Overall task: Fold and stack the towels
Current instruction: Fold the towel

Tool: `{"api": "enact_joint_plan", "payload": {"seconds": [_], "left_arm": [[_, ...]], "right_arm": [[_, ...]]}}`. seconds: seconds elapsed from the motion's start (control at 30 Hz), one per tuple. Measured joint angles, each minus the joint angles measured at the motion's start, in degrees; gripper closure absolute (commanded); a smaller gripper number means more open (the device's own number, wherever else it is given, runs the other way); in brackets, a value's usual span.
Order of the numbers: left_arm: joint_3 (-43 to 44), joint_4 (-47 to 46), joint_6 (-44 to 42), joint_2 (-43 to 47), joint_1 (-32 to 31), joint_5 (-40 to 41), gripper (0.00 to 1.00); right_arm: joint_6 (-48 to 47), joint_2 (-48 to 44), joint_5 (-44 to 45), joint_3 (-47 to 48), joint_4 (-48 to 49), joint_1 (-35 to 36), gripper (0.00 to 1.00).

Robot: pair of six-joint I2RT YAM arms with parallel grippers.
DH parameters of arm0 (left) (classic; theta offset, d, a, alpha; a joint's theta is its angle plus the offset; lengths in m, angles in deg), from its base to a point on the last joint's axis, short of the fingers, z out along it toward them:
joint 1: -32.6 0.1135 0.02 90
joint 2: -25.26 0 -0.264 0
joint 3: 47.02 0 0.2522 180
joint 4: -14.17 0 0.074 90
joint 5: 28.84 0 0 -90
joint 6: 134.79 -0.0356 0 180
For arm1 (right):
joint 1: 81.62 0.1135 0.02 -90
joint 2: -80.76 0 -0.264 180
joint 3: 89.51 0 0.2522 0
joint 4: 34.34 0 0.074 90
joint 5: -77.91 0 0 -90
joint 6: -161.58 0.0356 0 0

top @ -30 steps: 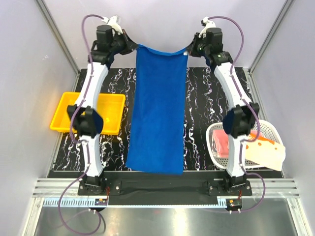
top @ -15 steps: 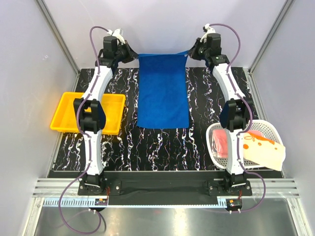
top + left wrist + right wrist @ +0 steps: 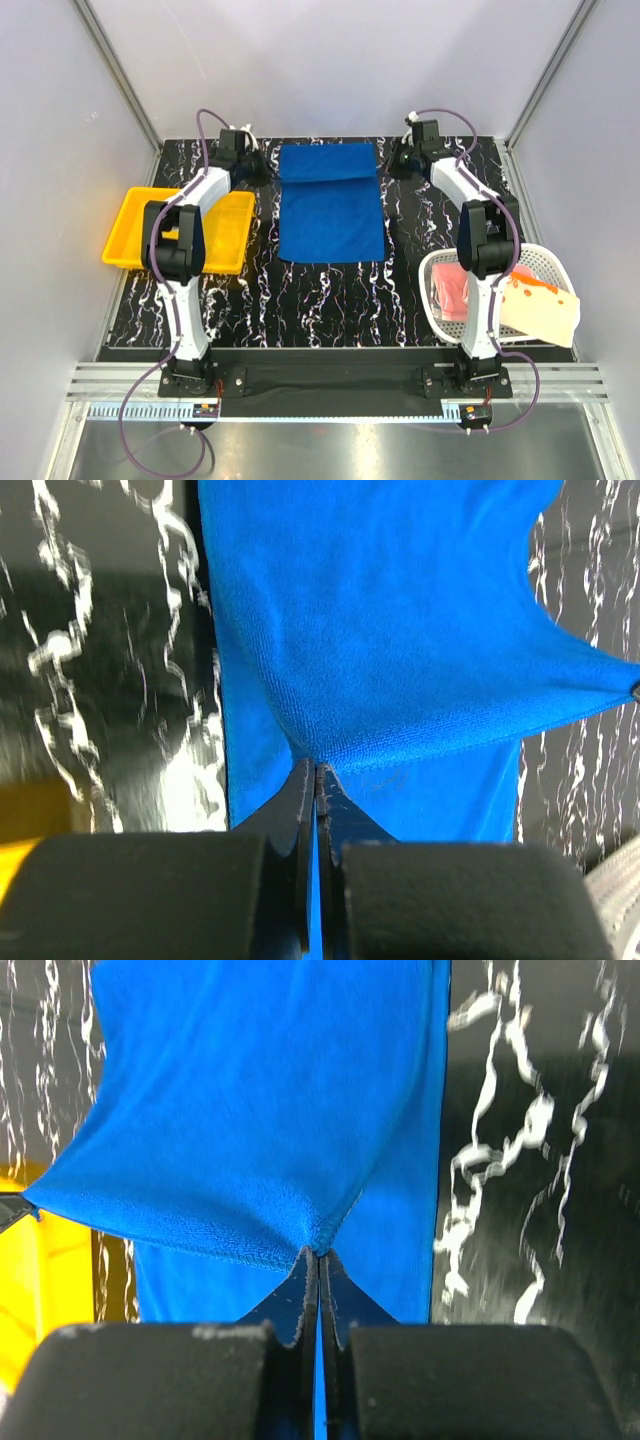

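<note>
1. Pressed together, the left fingers (image 3: 298, 815) clamp one corner of the plain royal blue cloth towel (image 3: 400, 630). The left wrist view shows the fabric drawn to a point at their tips, above a lower layer of the same towel.
2. Opposite them, the right fingers (image 3: 298, 1295) are shut just as tightly on the other corner, which is puckered where they grip it, with more blue cloth beneath.
3. From above, the blue towel (image 3: 330, 215) lies at the far middle of the black, white-veined worktop (image 3: 330, 300), between the two arms.
4. A crease runs across its far part, where a short band is doubled over. The near part lies flat in a single layer.
5. Both sets of fingers sit low at the towel's far left and far right edges.
6. A rectangular yellow plastic tray (image 3: 125, 235) rests on the left side of the worktop, apart from the towel and partly under the left arm.
7. On the near right stands a white mesh basket (image 3: 545, 262) with a pink towel (image 3: 452, 293) inside it.
8. A cream towel with orange marks (image 3: 540, 305) hangs over the basket's right rim.
</note>
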Motion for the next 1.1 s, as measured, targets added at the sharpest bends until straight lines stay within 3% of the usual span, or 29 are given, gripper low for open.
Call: {"api": "enact_joint_plan", "payload": {"seconds": [1.1], "left_arm": [[-11.15,9.97,-1.18,15.08,-4.09,5.95,1.0]], "right_arm": [[3.65,-16.13,-0.33,-18.73,-2.14,1.66,1.0]]}}
